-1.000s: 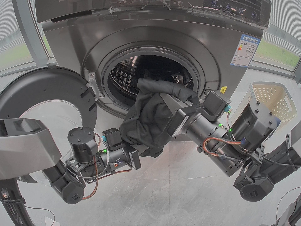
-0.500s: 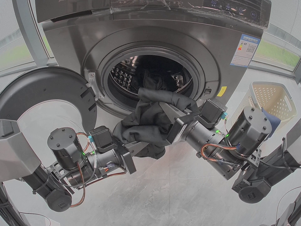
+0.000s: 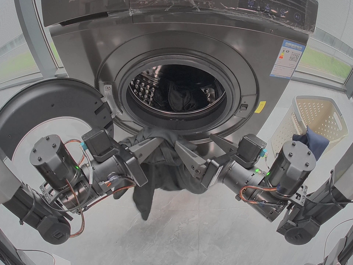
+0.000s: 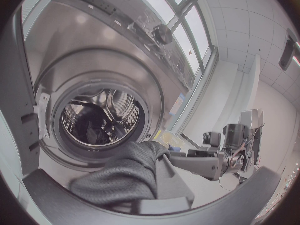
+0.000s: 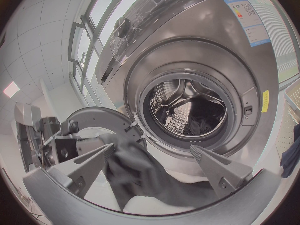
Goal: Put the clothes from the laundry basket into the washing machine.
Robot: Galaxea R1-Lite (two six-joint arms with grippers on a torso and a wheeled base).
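While the left end effector (image 3: pixel 147 148) is clamped on a dark garment (image 3: pixel 161 172) hanging just below the open mouth of the washing machine (image 3: pixel 92 52), the right end effector (image 3: pixel 193 139) beside it has its 2 fingers spread apart, cloth touching 1. Farther right, the laundry basket (image 3: pixel 331 105) holds a blue cloth (image 3: pixel 315 140).

Grey tiled floor (image 3: pixel 206 232); window (image 3: pixel 18 56) behind.

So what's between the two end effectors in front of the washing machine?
A dark garment hangs between the left end effector and the right end effector, touching both. The head view shows it best.
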